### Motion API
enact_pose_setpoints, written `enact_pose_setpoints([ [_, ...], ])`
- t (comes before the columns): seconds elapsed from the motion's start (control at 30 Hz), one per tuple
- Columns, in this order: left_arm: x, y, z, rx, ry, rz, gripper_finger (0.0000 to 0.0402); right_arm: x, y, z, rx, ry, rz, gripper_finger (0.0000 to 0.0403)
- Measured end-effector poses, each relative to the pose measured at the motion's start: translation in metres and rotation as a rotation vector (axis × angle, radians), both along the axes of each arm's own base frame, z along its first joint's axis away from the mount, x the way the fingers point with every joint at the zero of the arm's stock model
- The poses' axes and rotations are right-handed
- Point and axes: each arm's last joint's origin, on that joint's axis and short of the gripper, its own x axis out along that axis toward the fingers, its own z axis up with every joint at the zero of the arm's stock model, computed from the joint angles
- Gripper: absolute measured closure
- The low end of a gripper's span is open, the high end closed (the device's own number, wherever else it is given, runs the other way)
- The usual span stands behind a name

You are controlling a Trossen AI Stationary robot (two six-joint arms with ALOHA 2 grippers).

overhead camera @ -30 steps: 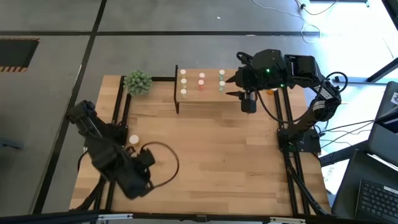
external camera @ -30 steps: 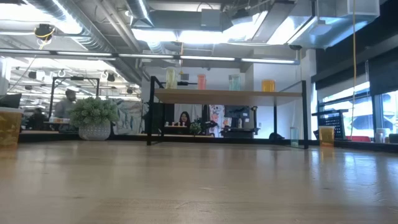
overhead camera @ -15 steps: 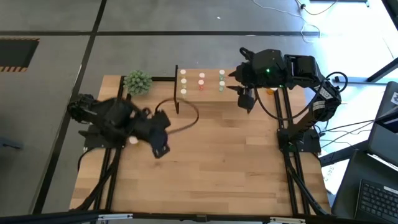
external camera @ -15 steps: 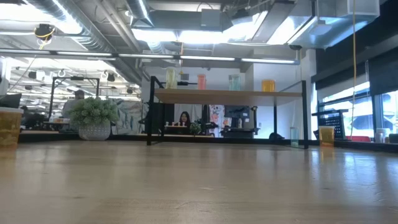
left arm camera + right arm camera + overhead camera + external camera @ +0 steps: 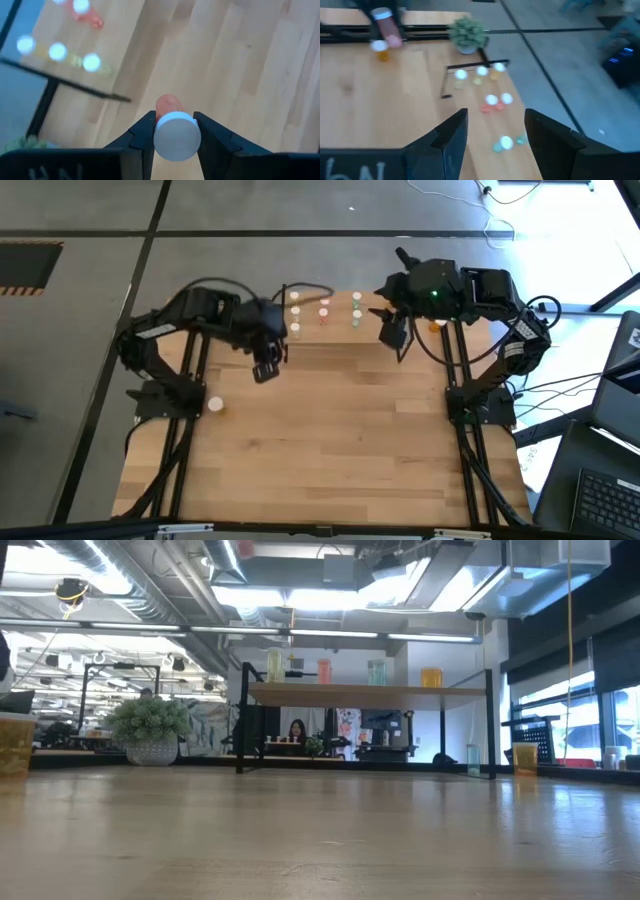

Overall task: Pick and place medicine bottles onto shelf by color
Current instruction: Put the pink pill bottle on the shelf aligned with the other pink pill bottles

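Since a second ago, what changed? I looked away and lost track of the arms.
The left gripper, shut on a pink bottle, swung from the table's near-left corner up and across to just in front of the shelf. The right gripper shifted slightly by the shelf's right end, open and empty. The shelf's bottles, the plant and the bottle on the table stayed put.

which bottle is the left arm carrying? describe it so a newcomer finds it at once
Start at the shelf along the table's far edge; just in front of its left end hangs the left gripper. The pink-red bottle with a white ribbed cap is clamped between its fingers, the only bottle held off the surfaces.
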Motion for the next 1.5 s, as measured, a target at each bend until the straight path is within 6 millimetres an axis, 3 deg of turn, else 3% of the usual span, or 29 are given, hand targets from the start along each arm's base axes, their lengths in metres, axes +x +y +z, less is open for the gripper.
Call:
enact_pose_setpoints([
  [0.2,0.006,0.034,0.007,0.050,-0.087,-0.087,0.0291,-0.003,-0.004,-0.001,-0.054,0.000,-0.173,0.0205],
  [0.33,0.012,0.057,0.007,0.079,-0.124,-0.125,0.0291,-0.004,-0.004,-0.001,-0.056,0.002,-0.178,0.0205],
  [0.6,0.038,0.099,-0.019,0.088,-0.052,-0.162,0.0291,-0.003,-0.005,-0.001,-0.002,-0.008,-0.157,0.0205],
  [0.77,0.060,0.109,-0.039,0.095,-0.001,-0.203,0.0291,-0.001,-0.010,-0.004,0.112,-0.004,-0.044,0.0205],
  [1.0,0.087,0.119,-0.067,0.092,0.069,-0.247,0.0291,-0.001,-0.015,-0.004,0.105,0.002,-0.048,0.0205],
  [1.3,0.112,0.129,-0.094,0.122,0.107,-0.260,0.0291,-0.001,-0.015,-0.004,0.102,0.004,-0.045,0.0205],
  [1.5,0.118,0.136,-0.108,0.128,0.160,-0.266,0.0291,-0.001,-0.014,-0.005,0.123,0.004,-0.012,0.0205],
])
